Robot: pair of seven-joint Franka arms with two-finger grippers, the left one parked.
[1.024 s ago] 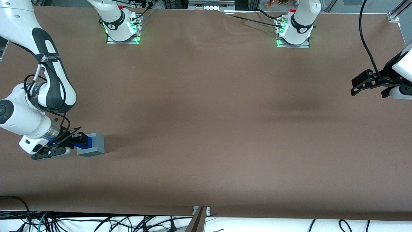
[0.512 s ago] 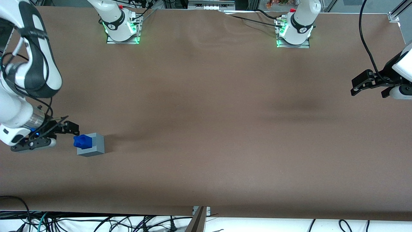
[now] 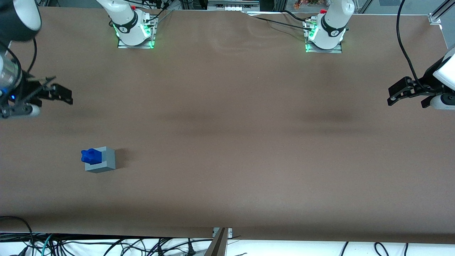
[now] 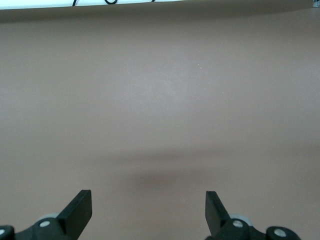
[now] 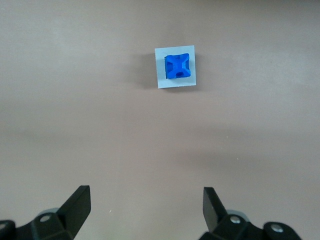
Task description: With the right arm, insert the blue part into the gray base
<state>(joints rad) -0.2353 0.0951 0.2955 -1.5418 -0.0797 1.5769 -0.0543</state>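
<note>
Nearest the front camera, toward the working arm's end of the brown worktop (image 3: 227,142), the gray base (image 3: 103,161) sat flat on the cloth with the blue part (image 3: 91,156) seated in its recess, the blue piece standing up out of the top face. From the right wrist camera the blue part (image 5: 177,66) showed squarely inside the outline of the gray base (image 5: 160,80), a rim of gray visible around it on all sides. Farther from the front camera than the base, and well apart from it, the gripper (image 3: 42,97) of the right arm (image 3: 14,21) hung above the bare worktop, a small blue light glowing on its body. Its fingers (image 5: 80,200) were spread wide apart, holding nothing and touching nothing, with only brown cloth showing between them. Farthest back, two arm pedestals (image 3: 133,33) with green lights stood at the worktop's edge.
</note>
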